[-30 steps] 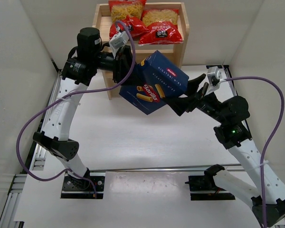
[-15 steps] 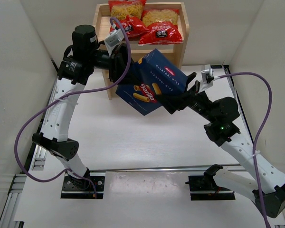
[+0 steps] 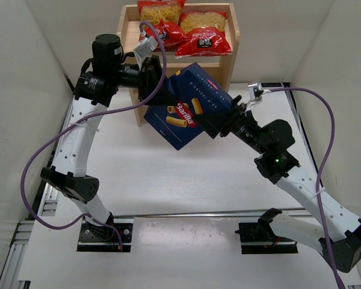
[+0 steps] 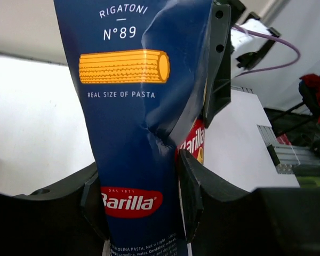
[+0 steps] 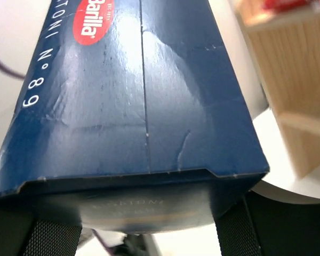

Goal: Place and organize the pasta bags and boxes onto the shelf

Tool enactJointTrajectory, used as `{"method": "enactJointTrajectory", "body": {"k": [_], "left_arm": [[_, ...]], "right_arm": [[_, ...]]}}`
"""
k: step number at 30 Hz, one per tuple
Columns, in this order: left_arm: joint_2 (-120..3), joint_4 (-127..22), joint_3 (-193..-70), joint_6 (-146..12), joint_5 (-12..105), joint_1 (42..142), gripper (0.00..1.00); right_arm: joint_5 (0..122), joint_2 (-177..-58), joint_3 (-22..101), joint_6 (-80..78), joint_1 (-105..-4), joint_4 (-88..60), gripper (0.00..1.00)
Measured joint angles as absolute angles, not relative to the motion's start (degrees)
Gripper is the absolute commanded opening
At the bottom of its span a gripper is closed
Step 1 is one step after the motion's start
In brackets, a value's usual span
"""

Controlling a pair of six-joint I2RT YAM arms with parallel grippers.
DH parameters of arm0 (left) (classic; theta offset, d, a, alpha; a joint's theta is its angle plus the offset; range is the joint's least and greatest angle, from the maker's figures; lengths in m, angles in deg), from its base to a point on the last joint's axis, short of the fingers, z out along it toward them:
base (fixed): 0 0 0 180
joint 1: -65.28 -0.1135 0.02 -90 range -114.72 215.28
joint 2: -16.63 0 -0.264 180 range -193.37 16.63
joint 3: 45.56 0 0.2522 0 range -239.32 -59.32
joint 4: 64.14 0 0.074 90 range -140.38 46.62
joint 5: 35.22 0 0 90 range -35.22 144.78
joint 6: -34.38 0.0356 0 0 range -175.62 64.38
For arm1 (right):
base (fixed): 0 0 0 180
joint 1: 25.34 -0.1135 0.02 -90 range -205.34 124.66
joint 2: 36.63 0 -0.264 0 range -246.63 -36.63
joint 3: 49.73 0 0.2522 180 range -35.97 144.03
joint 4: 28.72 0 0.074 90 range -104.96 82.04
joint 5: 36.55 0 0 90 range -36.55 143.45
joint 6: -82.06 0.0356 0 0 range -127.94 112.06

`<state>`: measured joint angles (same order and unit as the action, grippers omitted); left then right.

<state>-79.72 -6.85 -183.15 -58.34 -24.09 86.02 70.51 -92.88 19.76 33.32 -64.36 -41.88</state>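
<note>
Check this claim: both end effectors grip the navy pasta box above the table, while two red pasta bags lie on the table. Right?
No. The left red bag and right red bag lie on top of the shelf, not on the table, per the top external view. The left end effector and right end effector do grip the navy pasta box above the table.

The box [image 3: 189,108] is dark blue cardboard with a soft sheen, creased and dented (the dents catch the light). The bags [image 3: 201,36] are glossy, crinkled plastic. The shelf [image 3: 231,60] is pale bare wood, matt. The table [image 3: 138,174] is smooth matt white.
</note>
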Motion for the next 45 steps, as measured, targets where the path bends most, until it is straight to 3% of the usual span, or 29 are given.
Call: {"method": "enactJointTrajectory", "body": {"k": [7, 16, 28, 35, 40, 45], "left_arm": [[-79.72, -6.22, -176.75, -58.52, -20.33, 84.49, 0.6], [-79.48, -6.74, -170.21, -57.03, -11.59, 84.64, 0.81], [-78.98, -2.39, -169.62, -56.14, 10.71, 85.91, 0.85], [-77.58, 0.38, -170.63, -56.05, 20.59, 87.35, 0.86], [-67.55, 0.73, -164.2, -55.94, 33.0, 90.23, 0.89], [-57.67, 0.16, -159.28, -55.81, 45.07, 89.8, 0.9]], "right_arm": [[66.86, -96.26, 17.57, 41.64, -64.36, -40.5, 0.02], [62.57, -96.31, 15.3, 46.15, -64.93, -33.94, 0.0], [54.33, -98.78, 2.03, 63.87, -64.98, -37.4, 0.0], [51.62, -100.24, 1.46, 68.09, -63.56, -40.13, 0.0], [49.5, -101.99, 1.73, 71.46, -62.48, -46.42, 0.0], [48.23, -113.62, 6.38, 74.1, -61.76, -54.07, 0.0]]}}
